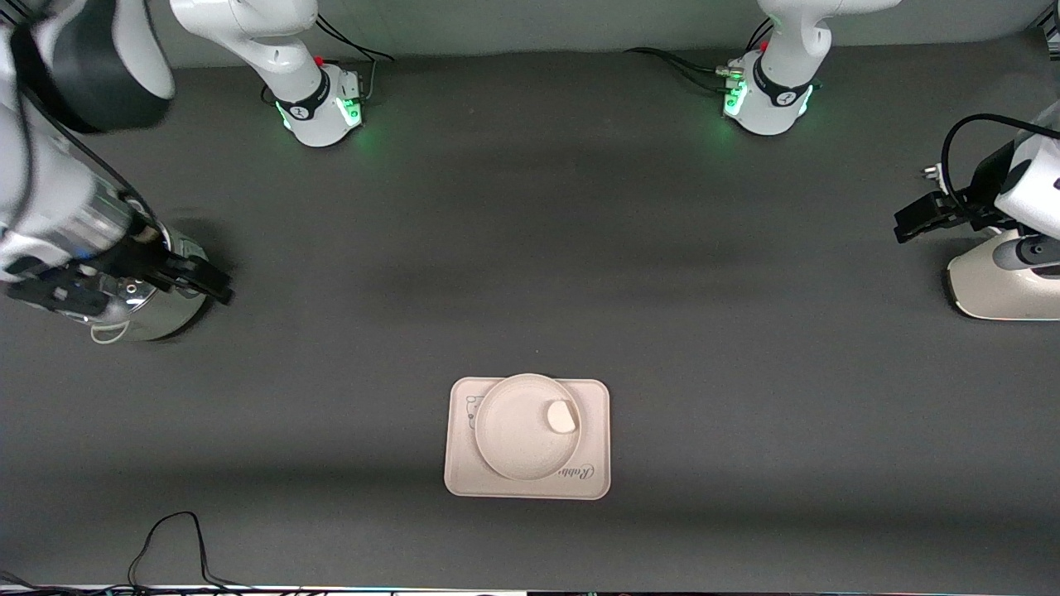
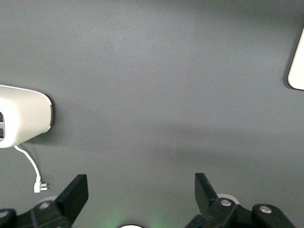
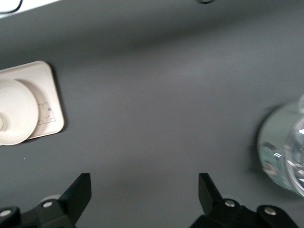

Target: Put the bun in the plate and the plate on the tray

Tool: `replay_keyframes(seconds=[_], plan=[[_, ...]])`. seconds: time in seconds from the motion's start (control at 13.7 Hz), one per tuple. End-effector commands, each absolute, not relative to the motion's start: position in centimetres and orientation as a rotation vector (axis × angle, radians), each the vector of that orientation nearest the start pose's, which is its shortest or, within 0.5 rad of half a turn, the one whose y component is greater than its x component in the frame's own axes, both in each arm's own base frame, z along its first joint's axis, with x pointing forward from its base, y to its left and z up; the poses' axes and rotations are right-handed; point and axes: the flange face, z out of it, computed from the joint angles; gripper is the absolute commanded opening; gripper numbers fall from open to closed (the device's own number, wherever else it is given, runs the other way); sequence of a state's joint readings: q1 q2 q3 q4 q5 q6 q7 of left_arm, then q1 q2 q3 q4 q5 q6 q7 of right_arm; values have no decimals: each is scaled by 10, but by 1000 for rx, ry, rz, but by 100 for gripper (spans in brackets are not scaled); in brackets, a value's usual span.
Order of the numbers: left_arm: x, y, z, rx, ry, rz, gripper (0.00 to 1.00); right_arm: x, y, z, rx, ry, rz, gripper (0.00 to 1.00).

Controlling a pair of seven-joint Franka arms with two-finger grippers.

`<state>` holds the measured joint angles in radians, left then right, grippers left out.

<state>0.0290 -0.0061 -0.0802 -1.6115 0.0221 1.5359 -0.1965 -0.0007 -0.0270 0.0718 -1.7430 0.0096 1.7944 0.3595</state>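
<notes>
The cream tray (image 1: 596,476) with "Rabbit" script lies near the table's front middle. The round cream plate (image 1: 517,439) sits on it. The small off-white bun (image 1: 561,416) lies in the plate, by the rim toward the left arm's end. My right gripper (image 1: 124,285) is open and empty, up at the right arm's end of the table, away from the tray. My left gripper (image 1: 919,217) is open and empty at the left arm's end. The right wrist view shows its open gripper (image 3: 142,190), the tray (image 3: 50,102) and the plate (image 3: 16,118). The left wrist view shows its open gripper (image 2: 141,190) and a tray corner (image 2: 297,66).
A shiny round metal object (image 1: 166,310) stands under the right gripper, also in the right wrist view (image 3: 282,152). A white rounded device (image 1: 1002,281) stands at the left arm's end; its cable (image 2: 33,171) shows in the left wrist view. A black cable (image 1: 166,542) lies at the front edge.
</notes>
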Motion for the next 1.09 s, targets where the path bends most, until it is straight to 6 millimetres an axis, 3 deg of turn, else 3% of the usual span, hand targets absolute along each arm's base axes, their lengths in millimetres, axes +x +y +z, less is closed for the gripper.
replay_keyframes(seconds=[0.0, 0.22, 1.02], plan=[[543, -24, 615, -3108, -246, 92, 100, 530, 19, 607, -3054, 477, -102, 100], [543, -18, 613, -3104, -265, 106, 100, 521, 13, 616, -3061, 491, -27, 100], [542, -20, 612, -3103, -237, 123, 100, 531, 18, 596, -3074, 419, -19, 100]])
